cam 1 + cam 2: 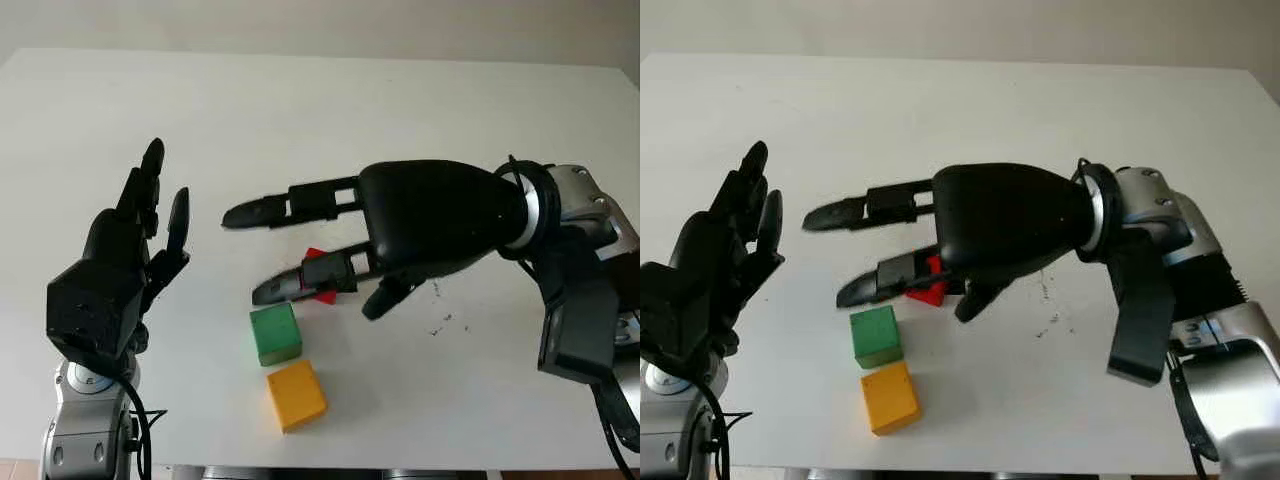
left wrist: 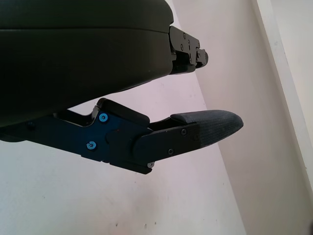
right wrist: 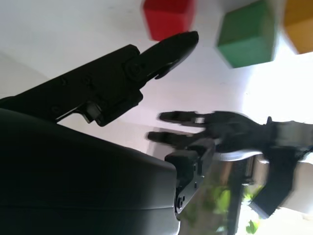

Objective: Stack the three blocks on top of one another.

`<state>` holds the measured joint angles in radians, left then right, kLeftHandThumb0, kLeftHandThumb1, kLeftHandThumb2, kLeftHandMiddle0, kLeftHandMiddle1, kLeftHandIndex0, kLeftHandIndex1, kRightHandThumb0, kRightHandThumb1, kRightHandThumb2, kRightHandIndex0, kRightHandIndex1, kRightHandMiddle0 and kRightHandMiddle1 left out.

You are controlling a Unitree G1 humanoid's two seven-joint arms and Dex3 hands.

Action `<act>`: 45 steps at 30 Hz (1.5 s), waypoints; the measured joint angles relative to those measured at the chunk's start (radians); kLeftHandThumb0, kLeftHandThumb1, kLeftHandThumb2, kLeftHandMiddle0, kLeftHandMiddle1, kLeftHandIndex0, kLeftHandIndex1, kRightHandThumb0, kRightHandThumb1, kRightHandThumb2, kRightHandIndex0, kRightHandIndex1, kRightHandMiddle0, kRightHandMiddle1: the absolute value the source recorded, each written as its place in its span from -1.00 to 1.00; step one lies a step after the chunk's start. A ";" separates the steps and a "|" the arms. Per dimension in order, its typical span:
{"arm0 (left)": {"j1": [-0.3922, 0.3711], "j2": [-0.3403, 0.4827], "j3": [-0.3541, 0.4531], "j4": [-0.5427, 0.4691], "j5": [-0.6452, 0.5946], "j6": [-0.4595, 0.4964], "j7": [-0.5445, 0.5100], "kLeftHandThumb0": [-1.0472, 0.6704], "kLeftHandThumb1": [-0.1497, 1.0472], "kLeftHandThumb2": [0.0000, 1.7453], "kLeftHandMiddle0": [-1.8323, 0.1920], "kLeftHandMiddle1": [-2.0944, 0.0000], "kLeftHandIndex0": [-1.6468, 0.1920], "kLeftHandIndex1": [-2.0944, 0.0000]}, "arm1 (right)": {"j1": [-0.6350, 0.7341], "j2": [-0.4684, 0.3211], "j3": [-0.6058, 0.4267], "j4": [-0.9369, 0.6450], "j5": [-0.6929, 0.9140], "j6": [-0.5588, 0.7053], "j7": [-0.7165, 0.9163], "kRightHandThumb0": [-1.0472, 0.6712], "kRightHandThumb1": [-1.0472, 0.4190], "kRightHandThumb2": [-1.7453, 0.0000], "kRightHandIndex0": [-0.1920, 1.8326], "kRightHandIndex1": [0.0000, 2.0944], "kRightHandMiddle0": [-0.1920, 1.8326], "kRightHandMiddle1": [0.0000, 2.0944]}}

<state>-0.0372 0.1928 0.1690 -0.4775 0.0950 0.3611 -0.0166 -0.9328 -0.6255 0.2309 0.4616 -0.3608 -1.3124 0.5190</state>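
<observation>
Three blocks lie close together near the table's front. The green block (image 1: 275,333) sits just behind the yellow block (image 1: 295,394). A red block (image 1: 318,259) lies behind them, mostly hidden under my right hand (image 1: 262,252). That hand is open and hovers above the red block, fingers pointing left, touching nothing. In the right wrist view the red block (image 3: 167,17), green block (image 3: 246,33) and yellow block (image 3: 299,24) stand in a row beyond the fingertips (image 3: 183,40). My left hand (image 1: 150,215) is open, raised at the front left, apart from the blocks.
The white table (image 1: 330,130) stretches far behind the blocks. Its front edge runs just below the yellow block. Small dark specks (image 1: 441,322) mark the surface under my right forearm. A pale wall (image 1: 400,25) stands behind the table.
</observation>
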 measured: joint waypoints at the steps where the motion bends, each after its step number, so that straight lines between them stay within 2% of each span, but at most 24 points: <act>1: 0.000 0.002 0.000 0.000 0.001 0.000 -0.001 -0.67 1.00 -0.27 0.81 0.95 0.70 0.95 | -0.006 0.000 -0.010 0.015 -0.017 -0.005 -0.017 -0.33 -0.73 0.93 -0.80 -0.92 -0.54 -0.85; 9: 0.000 0.009 0.004 0.000 0.001 0.000 -0.008 -0.66 1.00 -0.27 0.80 0.94 0.69 0.95 | -0.007 0.000 -0.010 0.023 -0.063 -0.024 -0.081 -0.29 -0.72 0.94 -0.80 -0.93 -0.53 -0.84; 11: -0.002 0.011 0.003 0.000 0.004 0.000 -0.012 -0.66 1.00 -0.26 0.80 0.95 0.69 0.94 | -0.006 -0.004 0.022 0.008 -0.053 -0.039 -0.081 -0.37 -0.74 0.93 -0.80 -0.93 -0.52 -0.83; 15: -0.025 0.021 -0.007 0.001 0.011 0.002 -0.018 -0.65 1.00 -0.25 0.80 0.95 0.69 0.95 | 0.033 -0.001 0.140 -0.062 0.035 -0.052 -0.063 -0.35 -0.72 0.94 -0.76 -0.91 -0.46 -0.80; 20: -0.028 0.022 -0.012 0.000 0.021 0.022 -0.018 -0.66 1.00 -0.25 0.80 0.95 0.70 0.95 | 0.060 -0.006 0.203 -0.101 0.069 -0.049 -0.034 -0.41 -0.72 0.94 -0.71 -0.90 -0.42 -0.78; 29: -0.028 0.021 -0.015 0.000 0.024 0.021 -0.018 -0.66 1.00 -0.26 0.79 0.95 0.69 0.95 | 0.102 -0.005 0.244 -0.123 0.076 -0.061 -0.015 -0.46 -0.78 0.93 -0.74 -0.93 -0.45 -0.80; 37: -0.028 0.019 -0.017 0.000 0.029 0.018 -0.017 -0.65 1.00 -0.26 0.78 0.94 0.67 0.94 | 0.118 -0.003 0.268 -0.123 0.107 -0.063 -0.014 -0.50 -0.79 0.94 -0.71 -0.92 -0.38 -0.75; 45: -0.028 0.019 -0.029 0.000 0.029 0.011 -0.018 -0.63 1.00 -0.26 0.80 0.95 0.66 0.94 | 0.126 0.023 0.287 -0.123 0.052 -0.073 0.008 -0.52 -0.81 0.94 -0.79 -0.96 -0.47 -0.78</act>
<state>-0.0653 0.2119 0.1402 -0.4775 0.1237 0.3719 -0.0347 -0.8063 -0.6026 0.5180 0.3389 -0.3092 -1.3852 0.5274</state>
